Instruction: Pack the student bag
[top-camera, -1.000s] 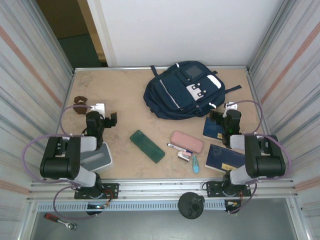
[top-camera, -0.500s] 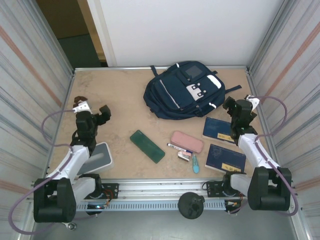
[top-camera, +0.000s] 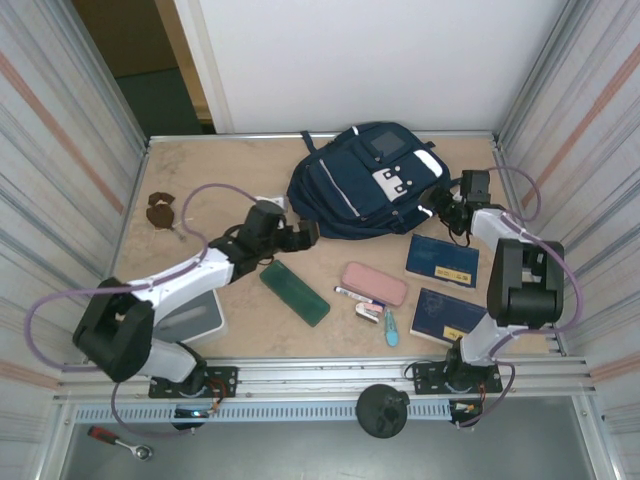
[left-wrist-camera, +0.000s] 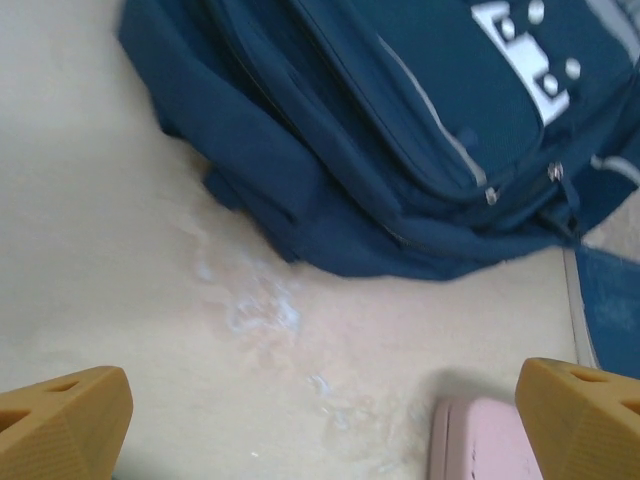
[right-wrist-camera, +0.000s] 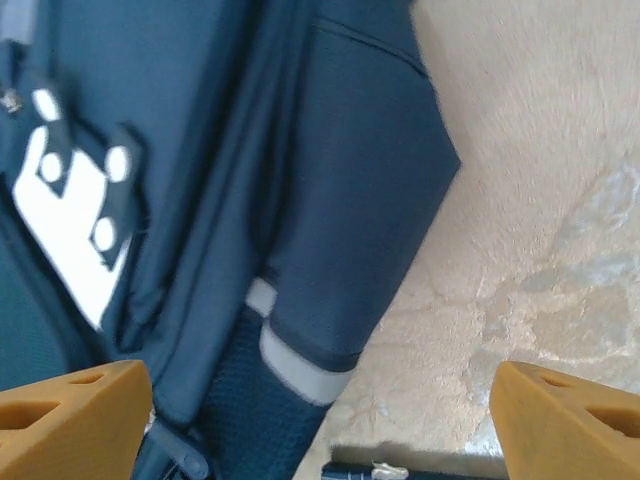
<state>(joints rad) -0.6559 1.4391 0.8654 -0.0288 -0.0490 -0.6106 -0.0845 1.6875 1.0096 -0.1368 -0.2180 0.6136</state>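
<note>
Lying near the far edge of the counter (top-camera: 220, 160), toward its far right corner, the student bag (top-camera: 365, 185) looks zipped shut, so nothing can go in yet. Both pairs of jaws stand wide and hold nothing. The left jaws hover over bare counter off the bag's near left side, and the right jaws face its right flank. The risk, as I judge it, is a pinch on loose fabric instead of a zip pull (left-wrist-camera: 488, 196). That would merely drag the soft bag across the smooth counter, perhaps onto the nearest booklet (top-camera: 441, 258).
</note>
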